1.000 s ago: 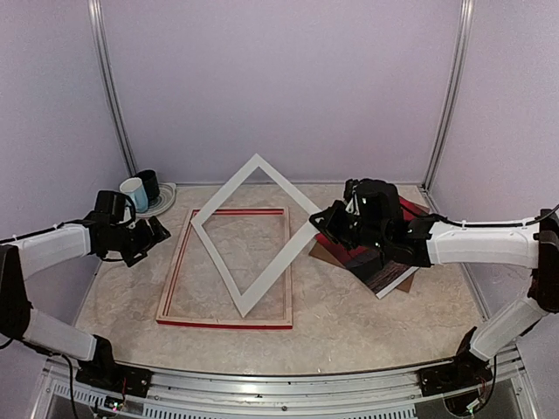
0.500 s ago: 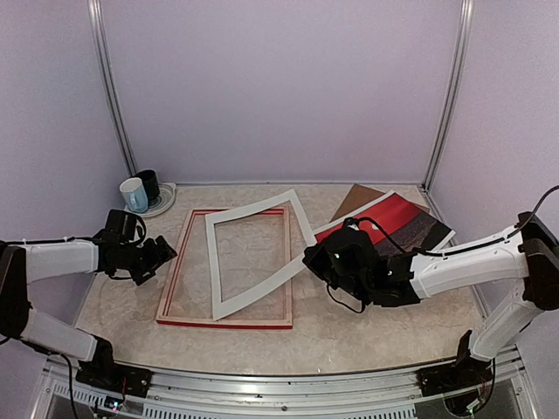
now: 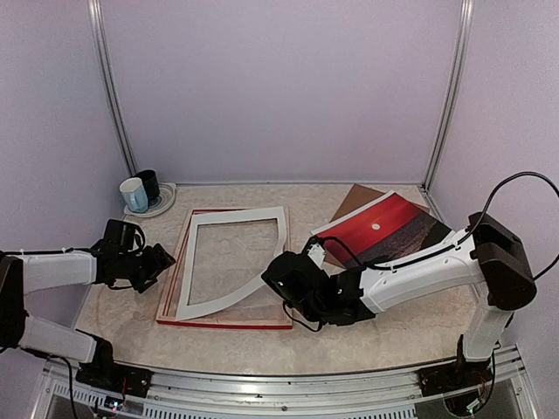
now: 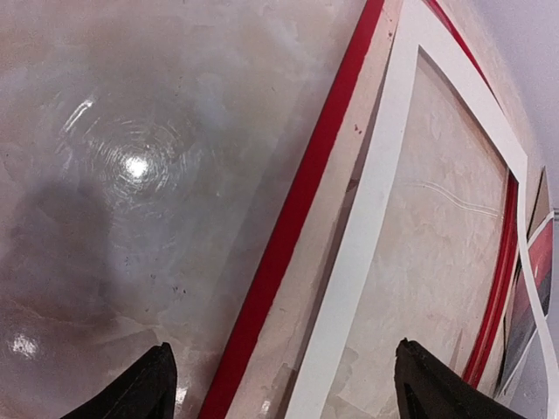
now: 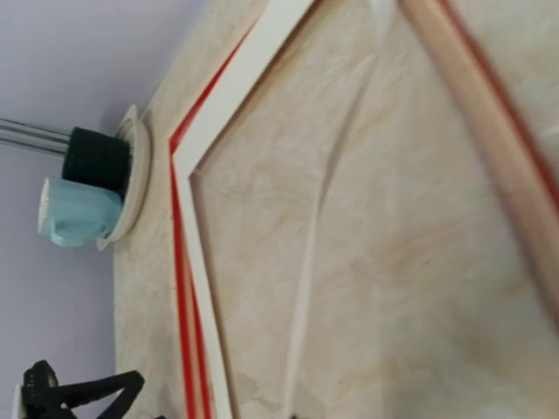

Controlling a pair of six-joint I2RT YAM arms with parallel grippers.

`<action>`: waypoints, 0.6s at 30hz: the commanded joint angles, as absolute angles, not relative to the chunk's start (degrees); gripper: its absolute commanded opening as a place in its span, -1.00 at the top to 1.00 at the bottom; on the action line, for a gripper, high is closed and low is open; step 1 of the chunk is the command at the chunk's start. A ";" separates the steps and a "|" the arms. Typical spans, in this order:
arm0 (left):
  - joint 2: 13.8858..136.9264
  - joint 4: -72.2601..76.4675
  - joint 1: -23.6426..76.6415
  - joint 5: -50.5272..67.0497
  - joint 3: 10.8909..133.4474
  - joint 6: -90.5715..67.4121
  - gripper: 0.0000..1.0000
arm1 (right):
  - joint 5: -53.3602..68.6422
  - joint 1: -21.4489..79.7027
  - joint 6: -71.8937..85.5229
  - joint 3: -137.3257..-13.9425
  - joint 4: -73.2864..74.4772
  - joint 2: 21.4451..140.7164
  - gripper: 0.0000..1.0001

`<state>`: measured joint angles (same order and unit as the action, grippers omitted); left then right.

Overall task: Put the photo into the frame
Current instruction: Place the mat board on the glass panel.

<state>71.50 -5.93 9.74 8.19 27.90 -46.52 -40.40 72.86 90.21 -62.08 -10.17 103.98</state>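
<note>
The frame (image 3: 225, 324) lies flat on the table, bare wood back up, and also shows in the left wrist view (image 4: 297, 218) and the right wrist view (image 5: 489, 113). The photo (image 3: 384, 229) lies to its right on the brown backing board (image 3: 354, 196). The white mat (image 3: 231, 215) rests bowed inside the frame, its right side lifted. My right gripper (image 3: 276, 278) is shut on the mat's right edge, seen edge-on in the right wrist view (image 5: 306, 288). My left gripper (image 4: 284, 388) is open, over the frame's left rail and the mat's left strip (image 4: 376, 192); it also shows in the top view (image 3: 162, 262).
A pale blue mug (image 3: 134, 194) and a black mug (image 3: 148, 183) stand on a plate (image 3: 164, 202) at the back left corner. They also show in the right wrist view, the blue mug (image 5: 74, 214) beside the black one (image 5: 100, 157). Purple walls enclose the table.
My right gripper has swung left and down with the white mat, from tilted high above the frame to lying bowed in it. The photo is now uncovered. My left gripper has dropped slightly beside the frame's left rail.
</note>
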 commanded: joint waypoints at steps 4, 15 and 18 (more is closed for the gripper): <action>69.27 -4.72 9.93 9.64 27.17 -46.60 -0.68 | -44.10 75.05 95.07 -68.11 -6.33 110.70 0.98; 68.03 -5.62 9.93 11.38 26.36 -45.97 -0.66 | -42.89 75.06 93.75 -76.42 -2.74 116.80 0.89; 68.11 -5.54 9.84 11.83 26.32 -45.91 -0.67 | -40.76 75.08 93.29 -77.81 -2.99 118.19 0.86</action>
<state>68.93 -5.61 9.74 10.57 26.92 -46.46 -42.61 74.52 94.21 -75.29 -4.05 115.81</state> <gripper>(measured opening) 0.833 0.067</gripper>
